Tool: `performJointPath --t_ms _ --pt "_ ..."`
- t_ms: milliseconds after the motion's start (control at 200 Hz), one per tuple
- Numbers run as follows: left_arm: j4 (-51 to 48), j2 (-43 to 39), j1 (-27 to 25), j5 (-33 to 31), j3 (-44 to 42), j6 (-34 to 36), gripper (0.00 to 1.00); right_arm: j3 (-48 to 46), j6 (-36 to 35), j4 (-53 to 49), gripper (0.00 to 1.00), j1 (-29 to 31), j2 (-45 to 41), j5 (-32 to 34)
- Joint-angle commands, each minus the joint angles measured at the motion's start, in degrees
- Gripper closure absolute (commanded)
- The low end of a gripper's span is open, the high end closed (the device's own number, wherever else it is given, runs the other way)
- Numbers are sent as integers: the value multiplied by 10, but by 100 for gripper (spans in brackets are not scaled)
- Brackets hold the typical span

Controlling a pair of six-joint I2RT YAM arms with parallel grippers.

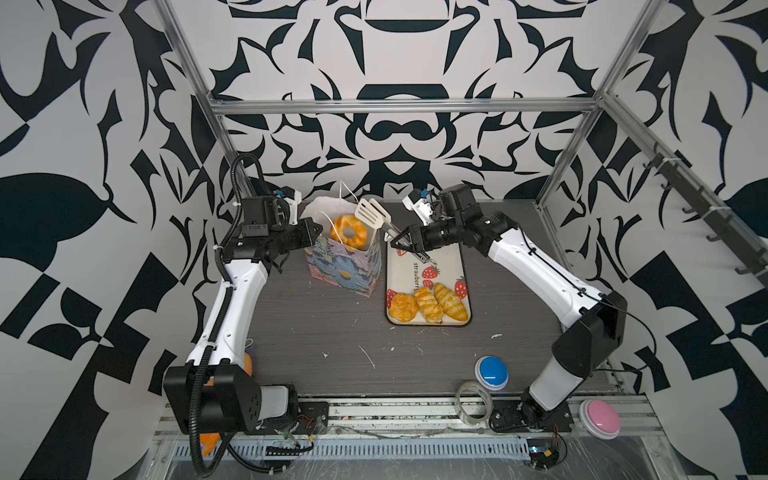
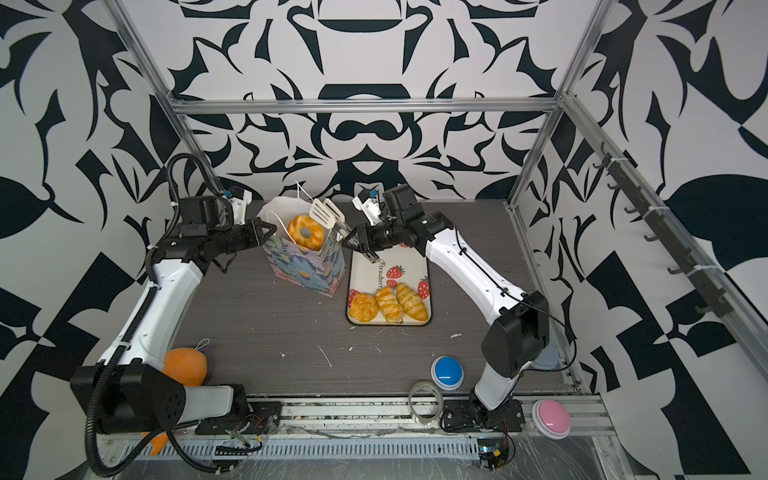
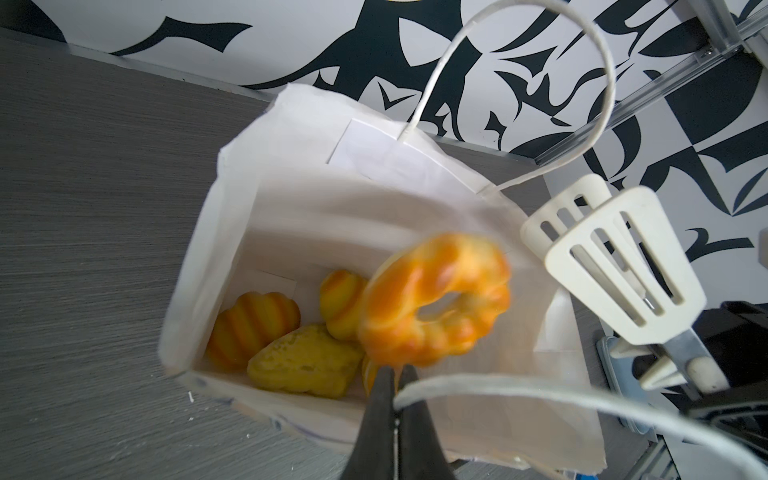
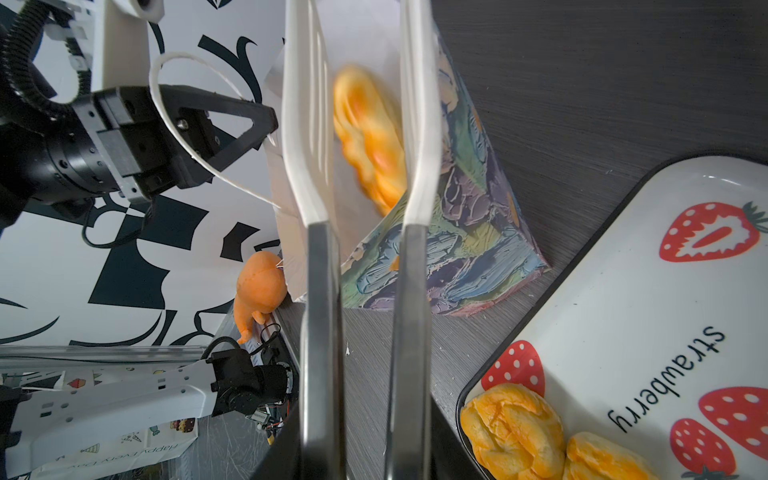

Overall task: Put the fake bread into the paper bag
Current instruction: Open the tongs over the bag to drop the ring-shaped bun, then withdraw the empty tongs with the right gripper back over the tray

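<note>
On the counter (image 1: 324, 332), I see the paper bag (image 1: 345, 272) just left of the tray (image 1: 446, 259); three fake bread pieces (image 1: 428, 305) lie at the tray's near end.

Black-white patterned walls (image 1: 395, 50); aluminium frame rails (image 1: 403, 106); grey woodgrain tabletop (image 1: 332, 324), scuffed.

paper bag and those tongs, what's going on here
The left gripper is shut on the white cord handle of the floral paper bag. The right gripper holds white slotted tongs, blades apart, at the bag's mouth, where a golden ring-shaped toy bread seems to be dropping in. Three golden pastries lie on the strawberry-printed tray.
</note>
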Motion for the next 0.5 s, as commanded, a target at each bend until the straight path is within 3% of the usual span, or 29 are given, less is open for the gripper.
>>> performJointPath --t_ms 0,495 --pt "3 -3 2 10 -11 -3 98 7 -5 28 62 1 -14 -5" --pt "2 -3 2 9 -11 -3 98 23 -23 -3 62 1 -35 7"
